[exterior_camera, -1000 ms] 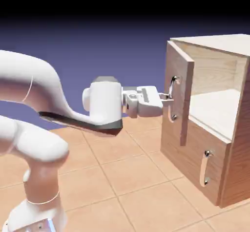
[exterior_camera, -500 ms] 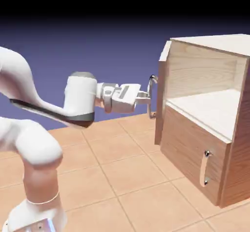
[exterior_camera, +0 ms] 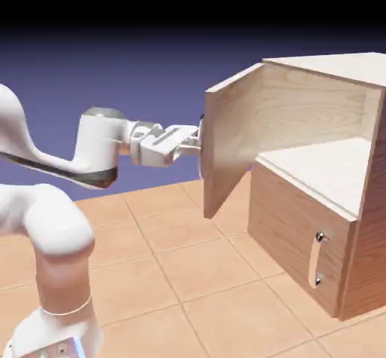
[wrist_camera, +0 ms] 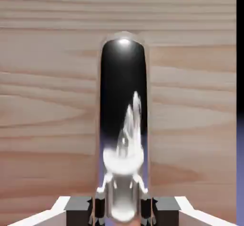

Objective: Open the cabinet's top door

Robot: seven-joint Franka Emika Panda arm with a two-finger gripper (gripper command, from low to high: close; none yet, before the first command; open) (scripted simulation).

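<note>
Since the top door is swung well out from the cabinet, you're looking at a job that's mostly done. It sits in the middle of the exterior view, hinged along its right edge, its inner wood face turned toward the camera and its free edge reaching down toward the centre of the frame. Behind it the upper compartment stands open, with a pale shelf showing at right. The lower panel is shut, its small handle at lower right. I'd say all that's left is a bit more swing if you want it fully wide, then letting go.

As for the pincer, it's just left of centre, pressed up against the door's outer side. The hand view settles it: the silver handle runs straight up the middle of the frame, and the dark fingertips at the bottom edge are clamped tight on either side of it.
</note>
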